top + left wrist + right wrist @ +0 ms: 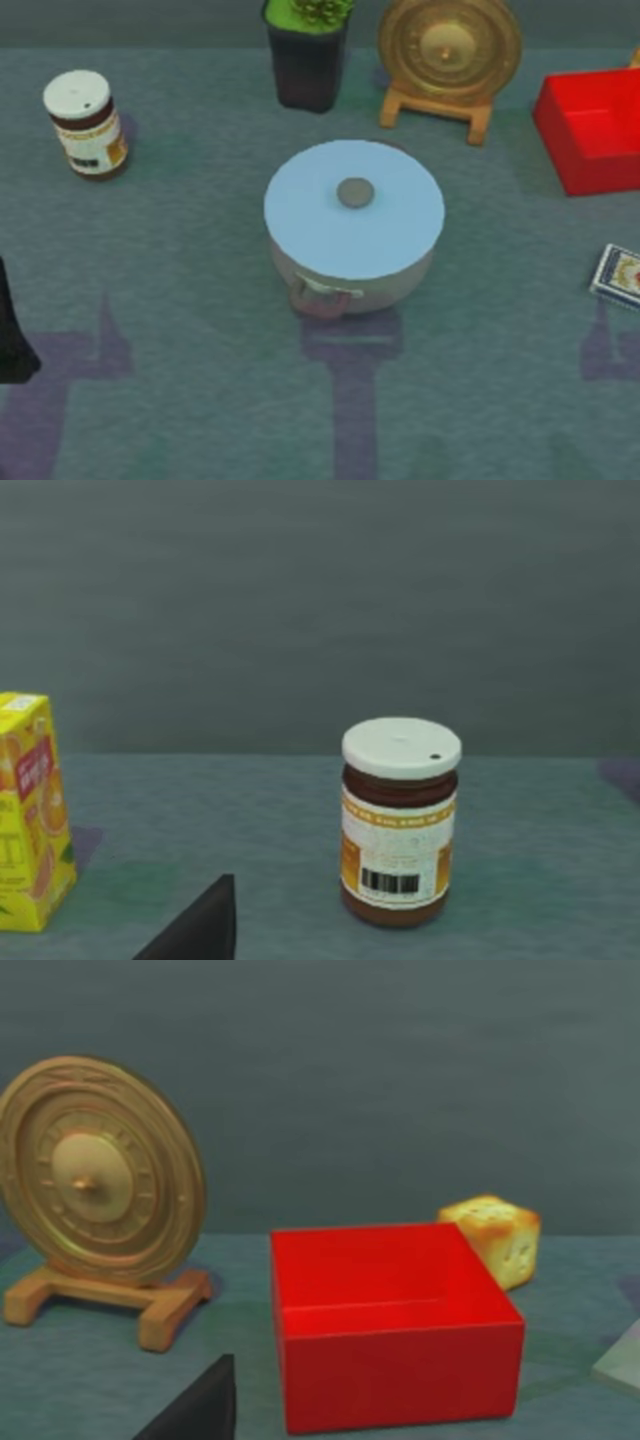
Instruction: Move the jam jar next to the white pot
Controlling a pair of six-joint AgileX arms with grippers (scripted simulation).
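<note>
Currently the jam jar (pixel 86 124) stands upper left, well apart from the white pot (pixel 354 224) at centre; I cannot tell my left arm's (pixel 14 340) finger state, and a high grip could topple it.

Upright jam jar (pixel 400 820), perhaps unheld
</note>
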